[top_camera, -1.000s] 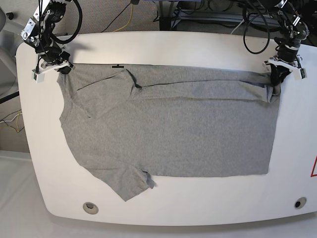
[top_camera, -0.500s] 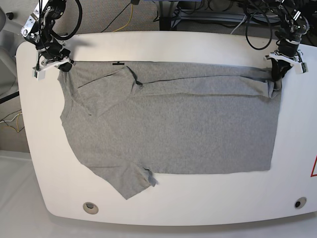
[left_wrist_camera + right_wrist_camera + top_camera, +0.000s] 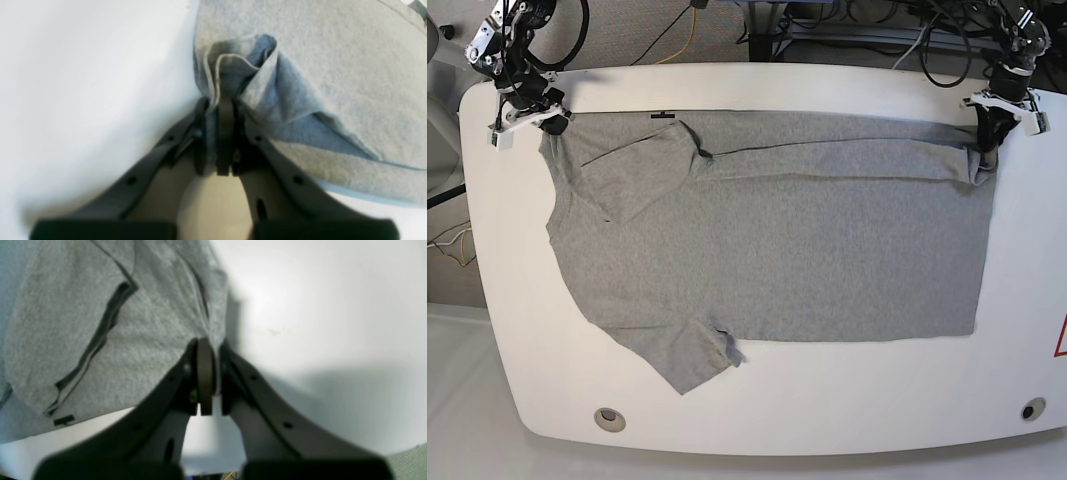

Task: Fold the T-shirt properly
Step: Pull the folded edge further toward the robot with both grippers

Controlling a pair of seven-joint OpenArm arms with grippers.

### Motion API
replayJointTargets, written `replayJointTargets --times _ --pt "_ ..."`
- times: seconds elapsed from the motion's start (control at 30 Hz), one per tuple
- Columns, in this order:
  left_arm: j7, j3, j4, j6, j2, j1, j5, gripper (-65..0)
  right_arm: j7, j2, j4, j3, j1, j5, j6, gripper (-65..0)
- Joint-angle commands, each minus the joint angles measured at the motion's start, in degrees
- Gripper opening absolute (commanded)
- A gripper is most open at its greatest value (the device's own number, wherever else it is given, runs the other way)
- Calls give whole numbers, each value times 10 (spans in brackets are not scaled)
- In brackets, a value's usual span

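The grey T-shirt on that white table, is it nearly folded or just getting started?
Early days. Done so far: one long fold, the heather-grey cotton T-shirt's far strip and sleeve are turned over onto its body. In hand: the left gripper and right gripper each pinch a far corner with shut fingers. Left: the near sleeve lies spread on the white table, and no crosswise folds are made yet.

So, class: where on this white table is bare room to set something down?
A bare strip of the white table lies along the near edge below the heather-grey cotton T-shirt; a narrower one runs behind it. The far corners are crowded: each claw grips fabric there.
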Motion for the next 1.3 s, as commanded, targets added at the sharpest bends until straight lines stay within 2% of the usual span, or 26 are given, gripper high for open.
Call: replayJointTargets --times 0.0,0.53,1.1,1.27 --pt "73 0 -9 22 14 14 79 -628 -12 8 6 2 -13 -13 3 -650" --pt "73 0 -9 22 37 38 94 -628 -11 5 6 2 -29 -13 4 -650" --pt "73 -1 -8 22 36 65 135 -628 -11 4 6 18 -49 -13 4 -650" --pt "73 -20 -8 22 36 70 139 -628 -11 4 6 18 -52 -13 4 -650"
